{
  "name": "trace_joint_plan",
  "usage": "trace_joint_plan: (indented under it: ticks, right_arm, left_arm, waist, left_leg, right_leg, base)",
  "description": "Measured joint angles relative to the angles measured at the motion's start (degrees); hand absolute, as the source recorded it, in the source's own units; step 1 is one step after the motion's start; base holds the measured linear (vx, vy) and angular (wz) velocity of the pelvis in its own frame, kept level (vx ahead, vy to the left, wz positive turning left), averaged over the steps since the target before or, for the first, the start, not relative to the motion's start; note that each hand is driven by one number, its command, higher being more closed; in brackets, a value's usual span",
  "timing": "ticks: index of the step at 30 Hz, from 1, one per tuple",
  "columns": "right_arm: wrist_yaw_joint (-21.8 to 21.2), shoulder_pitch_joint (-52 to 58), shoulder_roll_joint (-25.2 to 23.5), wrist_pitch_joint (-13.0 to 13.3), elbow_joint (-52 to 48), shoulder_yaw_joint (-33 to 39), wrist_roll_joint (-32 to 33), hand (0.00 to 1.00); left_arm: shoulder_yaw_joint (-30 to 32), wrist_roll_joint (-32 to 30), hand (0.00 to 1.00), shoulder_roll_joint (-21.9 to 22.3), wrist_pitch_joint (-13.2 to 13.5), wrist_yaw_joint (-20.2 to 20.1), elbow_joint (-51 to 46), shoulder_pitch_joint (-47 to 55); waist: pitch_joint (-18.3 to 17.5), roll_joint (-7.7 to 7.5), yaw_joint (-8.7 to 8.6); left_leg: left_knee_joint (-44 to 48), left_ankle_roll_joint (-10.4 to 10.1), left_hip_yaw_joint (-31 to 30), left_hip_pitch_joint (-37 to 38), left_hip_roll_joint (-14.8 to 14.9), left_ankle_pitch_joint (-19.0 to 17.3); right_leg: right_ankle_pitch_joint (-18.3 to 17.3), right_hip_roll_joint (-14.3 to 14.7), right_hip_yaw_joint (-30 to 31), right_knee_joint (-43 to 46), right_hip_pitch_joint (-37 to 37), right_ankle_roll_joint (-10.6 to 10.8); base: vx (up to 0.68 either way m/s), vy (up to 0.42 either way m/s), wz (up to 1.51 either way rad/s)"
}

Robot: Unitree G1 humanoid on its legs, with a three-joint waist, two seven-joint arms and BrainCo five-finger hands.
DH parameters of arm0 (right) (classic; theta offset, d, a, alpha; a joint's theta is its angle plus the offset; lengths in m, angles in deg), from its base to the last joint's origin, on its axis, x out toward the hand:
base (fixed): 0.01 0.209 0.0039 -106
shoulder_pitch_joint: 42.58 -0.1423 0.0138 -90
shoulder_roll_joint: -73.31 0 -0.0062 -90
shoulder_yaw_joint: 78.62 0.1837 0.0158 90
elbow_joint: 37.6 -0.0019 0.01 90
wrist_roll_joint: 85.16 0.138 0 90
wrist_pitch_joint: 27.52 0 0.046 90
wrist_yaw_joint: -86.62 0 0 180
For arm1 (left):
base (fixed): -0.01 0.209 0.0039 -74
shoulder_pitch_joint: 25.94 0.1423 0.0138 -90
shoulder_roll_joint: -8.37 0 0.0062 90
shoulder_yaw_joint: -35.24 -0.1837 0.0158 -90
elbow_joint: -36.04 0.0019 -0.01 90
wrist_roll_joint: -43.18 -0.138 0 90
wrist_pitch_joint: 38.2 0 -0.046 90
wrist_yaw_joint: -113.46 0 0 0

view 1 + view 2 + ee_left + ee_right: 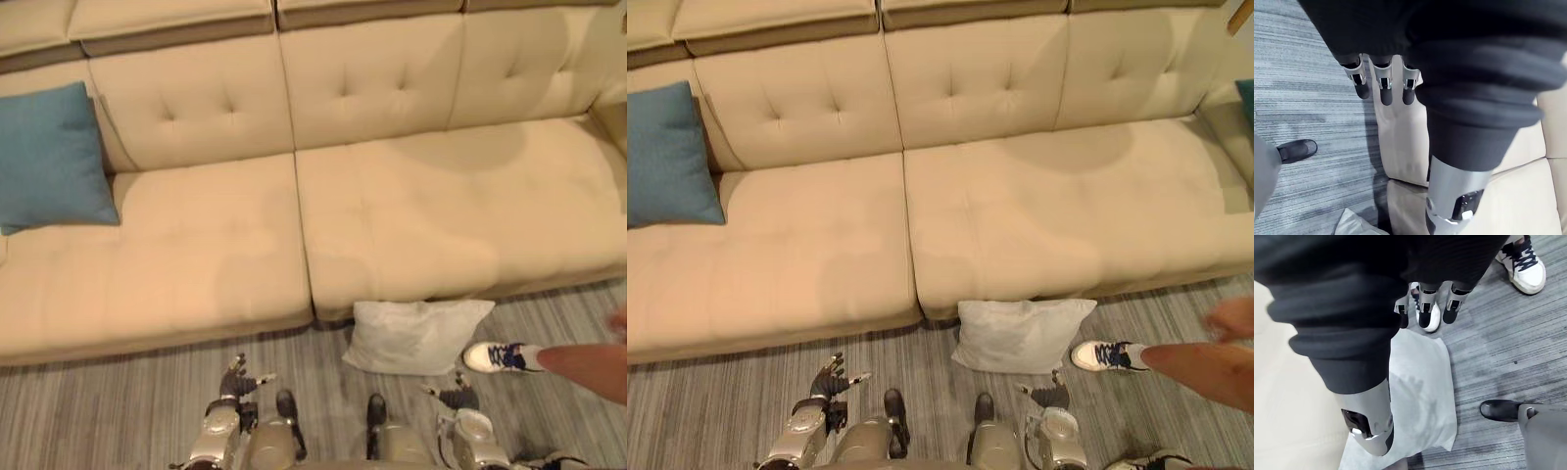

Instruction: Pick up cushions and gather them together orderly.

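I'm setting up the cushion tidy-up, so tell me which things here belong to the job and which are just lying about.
Job:
- blue cushion, on the sofa, left end
- pale grey cushion, on the floor against the sofa front
- left hand and right hand, both open

Lying about:
- the sofa itself
- a person's white shoe beside the pale grey cushion

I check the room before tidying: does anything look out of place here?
Yes. The white cushion lies on the floor, against the front of the beige sofa, while the blue cushion leans on its seat.
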Motion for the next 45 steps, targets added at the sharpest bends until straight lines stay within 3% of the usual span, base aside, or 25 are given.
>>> trace_joint_plan:
  ticks: [6,10,13,14,15,17,19,20,21,22,23,25,28,30,32,34,37,40,43,45]
  right_arm:
    - [-0.07,0.06,-0.09,-0.05,0.12,0.00,-1.22,0.00]
    - [-0.05,-1.76,-0.12,-0.04,0.08,-0.36,-1.22,0.00]
    - [-0.01,-2.45,0.39,-0.07,-0.11,-2.29,-1.18,0.00]
    - [0.02,-2.51,0.62,-0.08,-0.27,-2.63,-1.17,0.00]
    - [0.01,-2.29,0.48,-0.15,-0.33,-2.73,-1.16,0.00]
    - [-0.05,-1.65,0.43,-0.28,0.36,-2.89,-1.17,0.00]
    - [-0.07,-1.89,0.44,-0.11,1.15,-3.13,-1.17,0.00]
    - [-0.06,-2.52,0.43,-0.03,1.23,-3.55,-1.18,0.00]
    - [0.00,-3.57,0.62,0.15,1.18,-3.64,-1.17,0.00]
    - [0.05,-4.23,0.99,0.21,1.14,-3.42,-1.17,0.00]
    - [0.15,-5.23,2.44,0.22,1.14,-3.44,-1.12,0.00]
    - [0.31,-4.72,3.43,-0.16,1.31,-3.43,-0.99,0.00]
    - [0.43,-2.78,3.68,-0.11,0.51,-2.91,-0.95,0.00]
    - [0.59,-1.12,4.02,-0.05,-0.36,-1.56,-0.76,0.00]
    - [0.60,-0.37,4.16,-0.06,-0.61,-1.11,-0.51,0.00]
    - [0.50,-0.33,3.38,-0.01,-0.65,-1.04,-0.47,0.00]
    - [0.27,-0.47,1.70,-0.03,-0.65,-1.00,-0.45,0.00]
    - [0.13,-0.54,1.29,-0.03,-1.03,-1.03,-0.48,0.00]
    - [0.07,-0.44,0.99,0.13,-3.41,-1.01,-0.57,0.00]
    - [0.01,0.59,-0.08,0.14,-5.55,-1.34,-0.69,0.00]
  left_arm:
    - [0.50,-1.47,0.00,-0.05,-0.87,-0.94,1.60,1.15]
    - [0.64,-1.44,0.00,-0.33,-0.90,-0.88,2.03,0.57]
    - [0.67,-0.84,0.00,-0.71,-0.86,-0.85,1.71,-2.08]
    - [1.02,-0.78,0.00,-0.58,-0.84,-0.87,1.38,-1.91]
    - [1.59,-0.44,0.00,-0.86,-0.78,-0.86,0.70,-1.86]
    - [1.95,-0.14,0.00,-0.96,-0.80,-0.80,-0.34,-0.52]
    - [3.40,0.71,0.00,-1.24,-0.80,-0.73,-0.52,1.61]
    - [3.79,1.15,0.00,-1.88,-0.83,-0.56,-0.51,2.83]
    - [4.45,1.37,0.00,-2.70,-1.07,-0.51,-0.36,4.01]
    - [4.66,1.46,0.00,-2.24,-1.17,-0.51,-0.25,4.10]
    - [4.63,1.55,0.00,-0.57,-1.43,-0.51,0.14,3.51]
    - [3.72,1.59,0.00,0.73,-1.39,-0.54,0.02,3.87]
    - [1.32,1.58,0.00,1.12,-1.24,-0.63,-0.02,3.66]
    - [0.34,1.54,0.00,2.08,-0.90,-0.83,-0.12,2.77]
    - [0.46,1.54,0.00,2.96,-0.87,-0.94,-0.19,3.09]
    - [0.77,1.59,0.00,2.81,-0.90,-0.88,-0.17,3.27]
    - [1.15,1.86,0.00,2.72,-0.89,-0.84,-0.21,3.20]
    - [1.27,1.97,0.00,2.33,-0.88,-0.80,-0.24,3.22]
    - [2.50,1.99,0.00,2.54,-0.91,-0.79,-0.33,4.15]
    - [2.43,2.06,0.00,2.19,-0.84,-0.81,-1.70,5.40]
  waist:
    - [-0.50,-0.62,0.00]
    - [-0.01,-1.58,0.03]
    - [1.00,-2.23,-0.10]
    - [1.46,-1.25,0.01]
    - [2.37,-1.33,-0.37]
    - [2.75,-0.82,-0.28]
    - [2.38,-1.36,0.17]
    - [1.74,-2.40,0.23]
    - [0.26,-4.14,0.45]
    - [0.10,-3.92,0.76]
    - [1.06,-1.01,0.73]
    - [1.36,0.53,0.43]
    - [1.18,0.47,0.05]
    - [1.27,0.29,-0.12]
    - [1.24,0.79,0.12]
    - [1.22,0.75,0.13]
    - [1.29,0.43,0.50]
    - [1.27,0.49,0.38]
    - [1.43,0.64,0.64]
    - [2.03,0.66,0.21]
  left_leg:
    - [-3.41,-0.13,1.68,2.70,-0.34,1.25]
    - [-1.99,0.07,4.70,0.39,-0.41,1.09]
    - [5.92,2.61,5.24,-5.54,1.01,-0.74]
    - [6.79,3.17,5.96,-5.67,3.29,-1.80]
    - [8.39,3.37,6.35,-5.37,3.40,-2.40]
    - [8.93,3.49,6.38,-4.17,4.23,-2.34]
    - [8.28,3.05,7.28,-3.84,4.74,-0.95]
    - [7.78,2.11,8.20,-4.59,4.73,-0.02]
    - [7.68,0.77,8.90,-7.17,5.12,0.66]
    - [7.53,0.13,9.02,-8.21,5.15,1.07]
    - [7.17,-0.47,7.56,-9.49,6.92,1.48]
    - [6.07,-1.95,4.10,-8.86,7.27,2.48]
    - [7.58,-2.42,-2.63,-7.24,5.05,2.76]
    - [9.87,-1.71,-3.34,-7.03,3.15,1.07]
    - [9.86,-1.23,-5.63,-5.44,0.80,-4.10]
    - [8.31,-1.09,-6.04,-4.49,-0.70,-5.09]
    - [9.23,-0.04,-3.46,-4.44,-1.08,-7.21]
    - [13.14,0.35,-1.82,-3.93,-0.83,-11.41]
    - [18.01,1.74,-1.38,-2.56,-0.51,-16.71]
    - [19.25,2.62,-0.21,0.80,-0.14,-19.23]
  right_leg:
    - [1.98,0.61,3.30,-1.77,0.27,0.00]
    - [5.25,1.03,8.85,-1.63,-4.93,0.46]
    - [9.51,1.35,6.66,1.43,-10.84,1.19]
    - [9.15,1.11,5.03,1.90,-10.59,1.32]
    - [0.09,-1.27,-0.74,18.93,-13.50,-2.93]
    - [-5.81,-4.03,-5.09,33.90,-12.60,-2.53]
    - [-9.16,-6.98,-6.88,36.46,-8.27,-0.47]
    - [-9.57,-8.26,-6.18,33.38,-6.20,1.16]
    - [-12.65,-7.11,-4.69,23.28,-4.15,4.46]
    - [-13.72,-6.10,-4.99,18.36,-3.54,2.65]
    - [-11.34,-3.18,-5.08,15.04,-3.17,1.13]
    - [-8.70,-0.44,-4.19,12.22,-2.61,-0.35]
    - [-8.35,0.44,-1.47,13.32,-3.61,-1.41]
    - [-7.74,-0.38,0.00,12.75,-4.15,-1.44]
    - [-6.43,-0.09,3.43,11.29,-4.86,-0.32]
    - [-4.90,-0.05,5.47,9.34,-4.79,0.77]
    - [-2.44,-0.42,8.54,5.66,-4.24,1.77]
    - [-2.47,-0.58,10.83,5.40,-3.31,2.25]
    - [-5.47,-0.16,12.20,13.65,-4.92,3.93]
    - [-5.47,-0.15,11.10,30.63,-10.71,5.02]
  base:
    - [-0.03,0.009,-0.26]
    - [-0.11,0.021,-0.73]
    - [-0.27,-0.009,-0.64]
    - [-0.28,0.012,-0.52]
    - [-0.26,0.013,-0.26]
    - [-0.18,-0.037,-0.04]
    - [-0.20,-0.121,-0.27]
    - [-0.29,-0.253,-0.58]
    - [-0.29,-0.285,-0.69]
    - [-0.30,-0.299,-0.75]
    - [-0.19,-0.155,-0.53]
    - [-0.17,-0.123,-0.51]
    - [-0.13,-0.066,-0.63]
    - [-0.07,0.056,-0.44]
    - [-0.03,0.154,-0.58]
    - [0.01,0.135,-0.52]
    - [0.04,0.140,-0.51]
    - [0.09,0.153,-0.49]
    - [0.16,0.136,-0.59]
    - [0.17,0.090,-0.27]
